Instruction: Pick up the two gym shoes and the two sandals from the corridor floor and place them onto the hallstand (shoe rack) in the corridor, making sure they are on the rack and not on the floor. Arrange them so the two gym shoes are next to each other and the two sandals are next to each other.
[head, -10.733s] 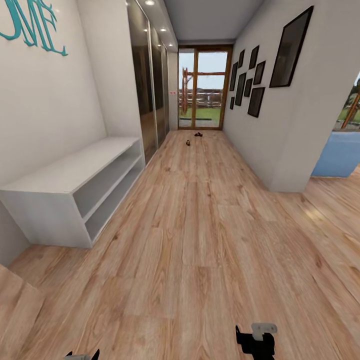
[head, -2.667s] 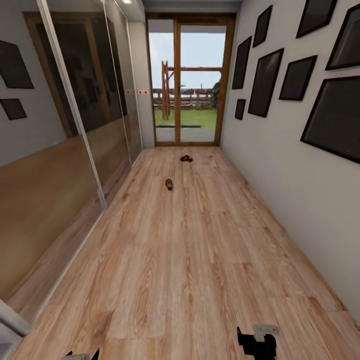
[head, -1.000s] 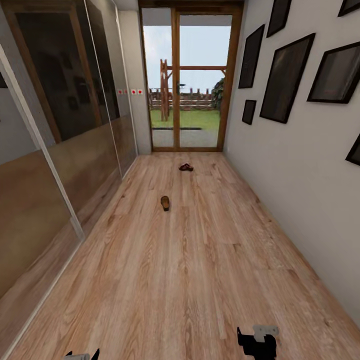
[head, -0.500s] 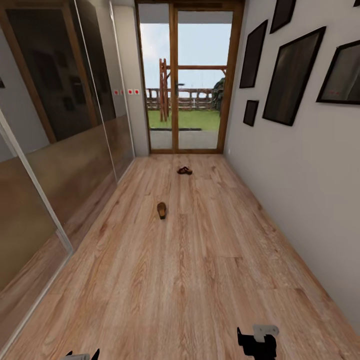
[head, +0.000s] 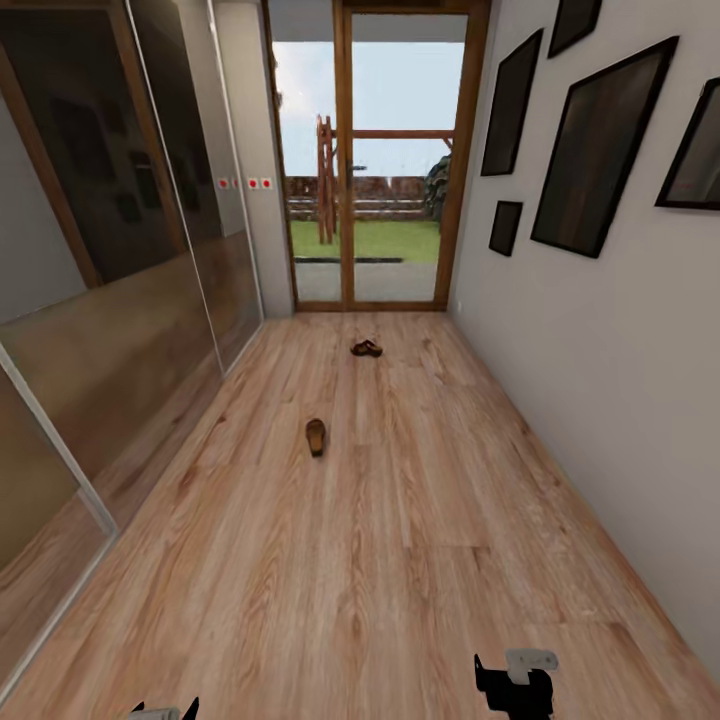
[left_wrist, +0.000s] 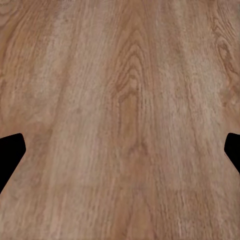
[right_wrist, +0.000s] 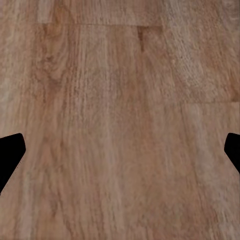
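Light brown wood-grain plank corridor floor (head: 400, 560) running lengthwise to glass door with wood frame (head: 375, 160); mirrored wardrobe panels (head: 110, 260) on left wall, black picture frames (head: 600, 150) on right.

Dark brown leather sandal with tan footbed (head: 315, 436) lying flat mid-corridor, long axis along the planks; toe end too small to tell. Second dark brown sandal (head: 366, 348) further off near door, long axis roughly crosswise, well apart from first.

Left pincer (left_wrist: 120, 150) and right pincer (right_wrist: 120, 150) both spread wide, empty, tips over bare floor, likely parked low for driving.
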